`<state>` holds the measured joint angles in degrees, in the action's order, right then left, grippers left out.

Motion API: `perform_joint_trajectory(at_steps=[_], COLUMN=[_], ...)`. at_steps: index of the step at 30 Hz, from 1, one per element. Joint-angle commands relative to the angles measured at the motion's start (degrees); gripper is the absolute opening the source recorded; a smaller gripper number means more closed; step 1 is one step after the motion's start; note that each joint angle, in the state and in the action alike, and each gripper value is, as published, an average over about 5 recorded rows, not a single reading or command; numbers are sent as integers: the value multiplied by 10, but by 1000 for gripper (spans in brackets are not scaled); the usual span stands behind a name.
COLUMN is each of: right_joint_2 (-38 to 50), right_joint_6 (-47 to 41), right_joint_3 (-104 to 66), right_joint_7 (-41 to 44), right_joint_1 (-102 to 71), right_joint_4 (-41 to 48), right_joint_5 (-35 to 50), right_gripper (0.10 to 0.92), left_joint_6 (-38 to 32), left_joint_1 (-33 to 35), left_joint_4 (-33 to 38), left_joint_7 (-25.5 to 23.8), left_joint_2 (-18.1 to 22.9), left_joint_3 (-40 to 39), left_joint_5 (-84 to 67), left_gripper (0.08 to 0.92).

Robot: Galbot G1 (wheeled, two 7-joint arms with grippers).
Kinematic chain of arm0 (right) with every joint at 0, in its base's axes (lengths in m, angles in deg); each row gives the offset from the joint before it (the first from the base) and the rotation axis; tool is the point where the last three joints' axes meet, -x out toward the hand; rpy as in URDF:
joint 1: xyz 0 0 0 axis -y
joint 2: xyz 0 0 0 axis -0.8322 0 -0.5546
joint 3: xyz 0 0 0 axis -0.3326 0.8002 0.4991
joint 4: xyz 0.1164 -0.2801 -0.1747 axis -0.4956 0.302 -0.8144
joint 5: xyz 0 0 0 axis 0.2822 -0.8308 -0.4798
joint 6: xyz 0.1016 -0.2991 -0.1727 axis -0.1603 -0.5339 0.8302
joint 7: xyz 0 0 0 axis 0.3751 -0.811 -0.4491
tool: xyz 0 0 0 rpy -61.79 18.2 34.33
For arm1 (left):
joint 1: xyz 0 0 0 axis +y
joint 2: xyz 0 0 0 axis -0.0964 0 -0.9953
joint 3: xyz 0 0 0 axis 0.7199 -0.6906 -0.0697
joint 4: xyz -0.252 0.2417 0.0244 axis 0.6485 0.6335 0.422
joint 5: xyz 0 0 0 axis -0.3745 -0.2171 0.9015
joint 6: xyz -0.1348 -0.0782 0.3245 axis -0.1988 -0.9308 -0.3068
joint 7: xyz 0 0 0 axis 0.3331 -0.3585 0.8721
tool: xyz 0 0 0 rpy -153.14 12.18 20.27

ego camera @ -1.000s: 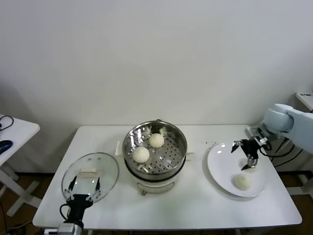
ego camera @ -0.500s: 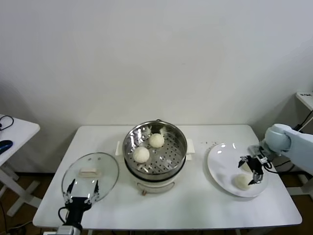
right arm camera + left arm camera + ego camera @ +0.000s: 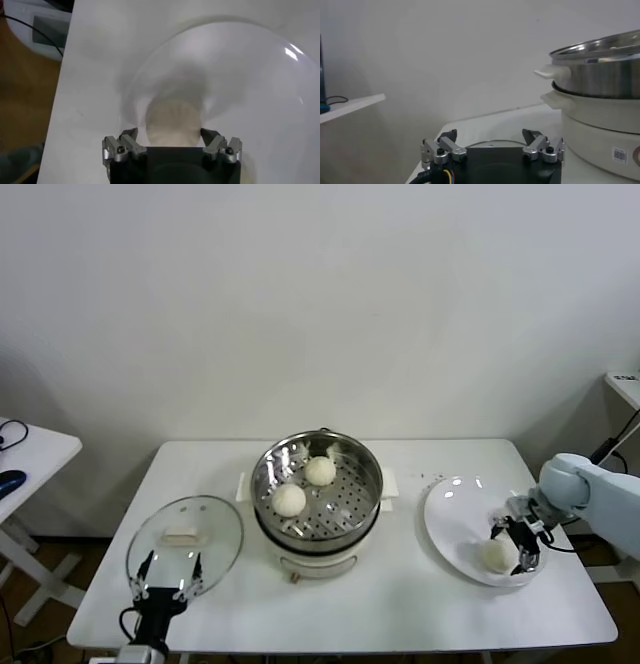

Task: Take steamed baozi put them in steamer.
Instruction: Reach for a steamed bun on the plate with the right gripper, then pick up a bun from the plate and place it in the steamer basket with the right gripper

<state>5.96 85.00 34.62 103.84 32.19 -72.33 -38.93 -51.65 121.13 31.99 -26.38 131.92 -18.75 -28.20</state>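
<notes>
The steel steamer (image 3: pixel 316 494) stands mid-table on its cream base with two steamed baozi (image 3: pixel 320 471) (image 3: pixel 289 500) on the perforated floor. Another baozi (image 3: pixel 494 556) lies on the white plate (image 3: pixel 455 519) at the right. My right gripper (image 3: pixel 515 546) is down at that bun, open. In the right wrist view the bun (image 3: pixel 173 121) sits between the spread fingertips of the gripper (image 3: pixel 169 136), with small gaps on both sides. My left gripper (image 3: pixel 168 569) waits open at the front left, over the lid's near edge. In its wrist view the left gripper (image 3: pixel 491 137) shows empty, with the steamer (image 3: pixel 600 75) to one side.
A round glass lid (image 3: pixel 185 542) with a white knob lies on the table left of the steamer. The plate sits close to the table's right edge. A small side table (image 3: pixel 30 449) stands off to the left, and cables hang at the far right.
My right gripper has moved from the plate's far side down toward its near side and now straddles the bun there. The left arm has barely shifted.
</notes>
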Motion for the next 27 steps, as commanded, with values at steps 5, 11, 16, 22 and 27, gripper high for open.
perform_joint_trajectory(at_steps=[5,11,16,22,27], right_joint_2=[-11,-13,-12,-9,-12], right_joint_6=[1,1,1,4,14], right_joint_3=[-14,-14,-14,-3,52], right_joint_7=[0,0,0,1,10], right_joint_1=[-15,-14,-12,15,115], right_joint_4=[14,15,13,4,-22], right_joint_5=[-6,-3,1,13,49], right_gripper=[823,761,733,708,697], left_joint_6=[0,0,1,1,2], left_joint_1=[2,0,-1,-1,-3], left_joint_4=[0,0,-1,0,1], left_joint_7=[0,0,0,0,0], left_joint_2=[0,0,1,0,0], left_joint_3=[0,1,0,1,0], left_joint_5=[1,1,1,0,0], left_gripper=[823,823,823,823,823])
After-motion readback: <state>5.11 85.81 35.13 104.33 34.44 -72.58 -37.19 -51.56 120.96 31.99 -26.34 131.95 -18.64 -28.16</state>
